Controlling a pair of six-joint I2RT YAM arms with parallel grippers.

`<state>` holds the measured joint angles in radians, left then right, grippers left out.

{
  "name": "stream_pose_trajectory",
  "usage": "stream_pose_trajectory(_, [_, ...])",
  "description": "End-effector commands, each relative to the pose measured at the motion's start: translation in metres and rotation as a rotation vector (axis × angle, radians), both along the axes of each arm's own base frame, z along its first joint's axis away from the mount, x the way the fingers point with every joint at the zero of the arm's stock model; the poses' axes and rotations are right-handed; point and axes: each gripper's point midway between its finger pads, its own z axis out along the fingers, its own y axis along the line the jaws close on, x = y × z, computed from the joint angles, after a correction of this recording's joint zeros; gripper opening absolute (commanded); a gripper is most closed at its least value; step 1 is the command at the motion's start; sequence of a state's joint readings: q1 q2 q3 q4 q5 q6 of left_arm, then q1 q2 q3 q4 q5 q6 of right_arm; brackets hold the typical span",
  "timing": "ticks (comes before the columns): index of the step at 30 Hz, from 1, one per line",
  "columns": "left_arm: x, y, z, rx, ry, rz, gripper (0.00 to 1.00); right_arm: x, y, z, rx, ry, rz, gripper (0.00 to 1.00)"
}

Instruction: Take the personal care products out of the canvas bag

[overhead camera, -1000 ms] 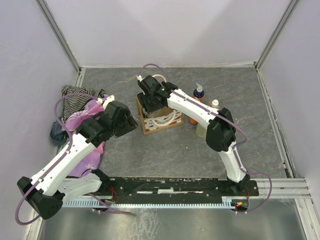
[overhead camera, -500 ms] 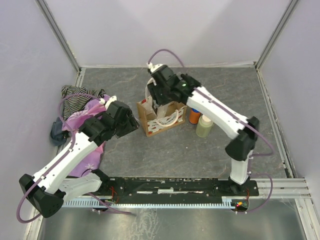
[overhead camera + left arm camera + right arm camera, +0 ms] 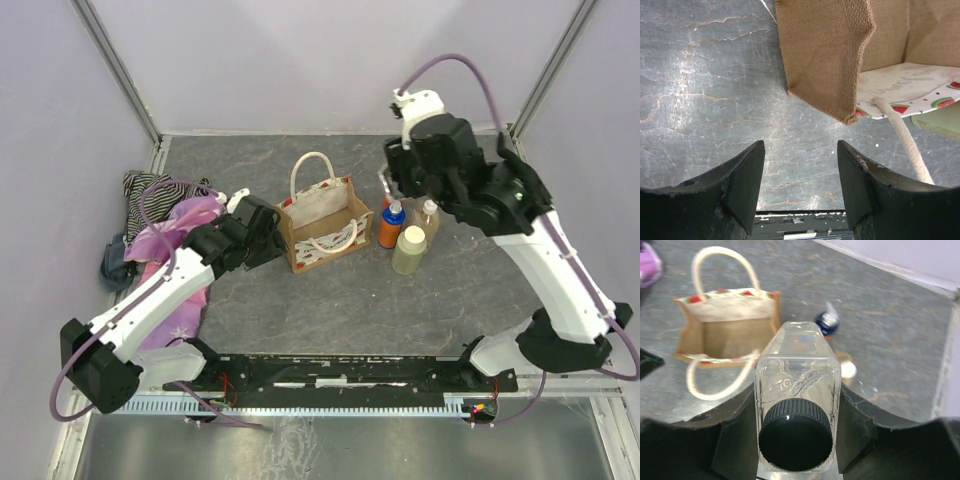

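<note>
right fingers (image 3: 855, 425) clamped on the clear bottle (image 3: 797, 385), dark cap toward the wrist camera, held above the table (image 3: 300, 300) to the far right of the canvas bag (image 3: 318, 222). left fingers (image 3: 735, 185) spread apart, gripping nothing, low at the bag's left corner. orange pump bottle (image 3: 390, 225), near beige bottle (image 3: 409, 250) and far beige bottle (image 3: 428, 215) stand just right of the bag.

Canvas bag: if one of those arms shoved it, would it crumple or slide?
Probably slide or tip rather than crumple: the canvas bag stands boxy and open unaided, so its coarse weave looks stiff. It looks empty inside, so likely light. One rope handle holds an upright loop, suggesting semi-stiff cord.
</note>
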<state>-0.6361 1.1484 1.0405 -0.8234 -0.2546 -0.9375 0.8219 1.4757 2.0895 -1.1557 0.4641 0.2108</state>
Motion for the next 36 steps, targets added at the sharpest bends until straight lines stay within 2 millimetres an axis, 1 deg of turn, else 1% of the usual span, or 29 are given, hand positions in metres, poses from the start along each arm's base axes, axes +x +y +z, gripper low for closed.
stream_pose_trajectory(1, [0.030,-0.010,0.026,0.011,-0.113,-0.021,0.66,-0.008,-0.067,0.032,-0.006,-0.123,-0.180,0.45])
stream_pose_trajectory(5, [0.047,-0.017,0.030,0.034,-0.137,-0.032,0.66,-0.020,-0.097,0.017,-0.016,-0.089,-0.245,0.45])
stream_pose_trajectory(10, [0.061,-0.027,0.034,0.026,-0.162,-0.046,0.67,-0.033,-0.125,-0.007,-0.034,-0.048,-0.315,0.44])
stream_pose_trajectory(12, [0.063,-0.029,0.027,0.035,-0.143,-0.050,0.68,-0.035,-0.135,-0.020,-0.049,-0.024,-0.346,0.44])
stream_pose_trajectory(14, [0.065,-0.031,0.015,0.054,-0.102,-0.055,0.67,-0.036,-0.140,-0.033,-0.059,0.005,-0.366,0.44])
stream_pose_trajectory(17, [0.065,-0.035,-0.008,0.083,-0.029,-0.069,0.65,-0.037,-0.143,-0.055,-0.061,0.045,-0.385,0.43])
stream_pose_trajectory(19, [0.064,-0.035,-0.018,0.099,0.000,-0.075,0.63,-0.035,-0.142,-0.071,-0.050,0.075,-0.392,0.43])
stream_pose_trajectory(21, [0.062,-0.034,-0.025,0.110,0.015,-0.078,0.56,-0.033,-0.138,-0.089,-0.028,0.101,-0.382,0.42])
stream_pose_trajectory(22, [0.062,-0.033,-0.027,0.116,0.019,-0.080,0.50,-0.031,-0.135,-0.103,-0.029,0.128,-0.379,0.41])
stream_pose_trajectory(23, [0.061,-0.031,-0.027,0.119,0.019,-0.082,0.43,-0.030,-0.134,-0.114,-0.027,0.147,-0.380,0.41])
stream_pose_trajectory(24, [0.062,-0.029,-0.027,0.123,0.018,-0.080,0.33,-0.028,-0.132,-0.123,-0.024,0.160,-0.381,0.41])
stream_pose_trajectory(25, [0.061,-0.025,-0.026,0.131,0.017,-0.074,0.25,-0.026,-0.130,-0.131,-0.021,0.171,-0.383,0.40])
stream_pose_trajectory(27, [0.060,-0.016,-0.024,0.146,0.019,-0.059,0.09,-0.021,-0.127,-0.144,-0.007,0.180,-0.384,0.40])
stream_pose_trajectory(28, [0.059,-0.010,-0.021,0.152,0.017,-0.045,0.06,-0.019,-0.126,-0.150,0.000,0.180,-0.387,0.40])
stream_pose_trajectory(30, [0.056,0.002,-0.017,0.155,0.012,-0.024,0.05,-0.013,-0.125,-0.158,0.011,0.178,-0.399,0.40])
stream_pose_trajectory(31, [0.054,0.006,-0.014,0.147,0.007,-0.016,0.05,-0.011,-0.125,-0.161,0.014,0.179,-0.405,0.40])
stream_pose_trajectory(32, [0.053,0.010,-0.012,0.138,0.004,-0.007,0.08,-0.008,-0.125,-0.166,0.016,0.182,-0.411,0.40])
stream_pose_trajectory(35, [0.048,0.017,-0.009,0.118,-0.003,0.008,0.10,-0.001,-0.123,-0.182,0.025,0.196,-0.423,0.40])
stream_pose_trajectory(36, [0.046,0.017,-0.010,0.114,-0.002,0.006,0.12,0.001,-0.122,-0.188,0.030,0.202,-0.428,0.40])
